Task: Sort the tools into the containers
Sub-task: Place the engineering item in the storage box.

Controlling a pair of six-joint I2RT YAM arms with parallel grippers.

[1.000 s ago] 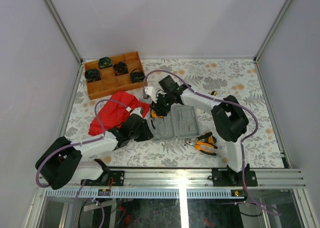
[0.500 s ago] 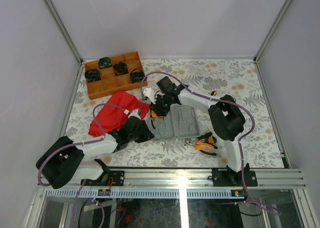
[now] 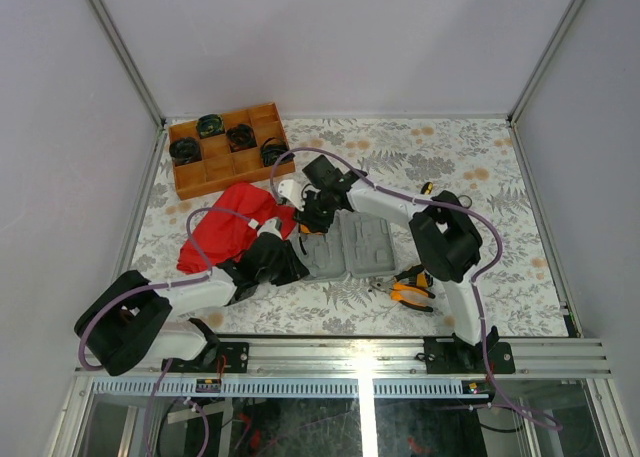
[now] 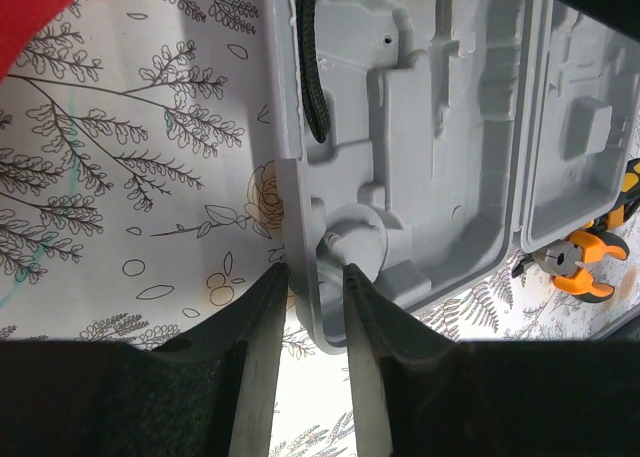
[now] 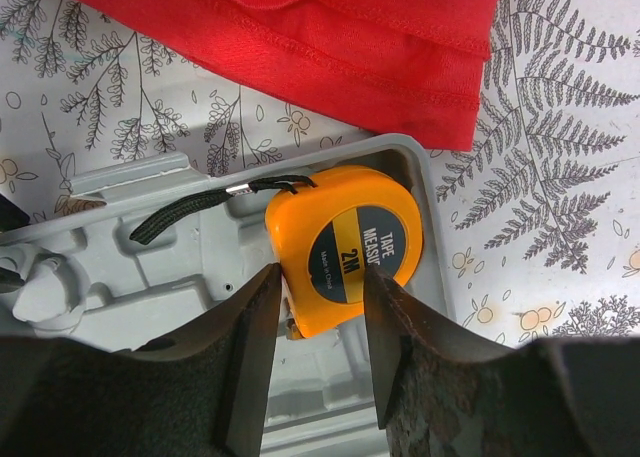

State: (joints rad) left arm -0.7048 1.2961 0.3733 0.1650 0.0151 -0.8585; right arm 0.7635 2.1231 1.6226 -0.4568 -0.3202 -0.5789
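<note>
**End effectors at the grey case: tape measure in its recess, pliers outside**

Right end effector (image 5: 318, 277): fingers spread, hanging low over the round orange tape measure (image 5: 345, 247). The gap is narrower than the shell, so nothing is pinched.

The measure lies flat in the corner recess of the flat grey moulded-plastic tool case (image 4: 440, 127). Its black wrist strap (image 5: 190, 209) trails along a channel. A red cloth (image 5: 300, 27) lies just beyond that corner.

Left end effector (image 4: 312, 269): fingers narrowly apart, straddling the case's rim by a round boss. Cannot tell whether they clamp it.

Orange-and-black pliers (image 3: 411, 287) lie on the floral-print tabletop (image 3: 480, 177), at 4 o'clock from the case and just beside it.

Handling, as judged:
- **Tape measure:** hard, smooth shell, dense for its size and likely to slip. Better taken across the flat faces or lifted by the edge. The strap is limp and no good as a hold.
- **Pliers:** stiff steel and heavier, with grippy sleeved handles. Take both handles together near the pivot so they don't swing open.
- **Case:** light, hollow and prone to skate when pressed, so it wants steadying at the rim.
</note>
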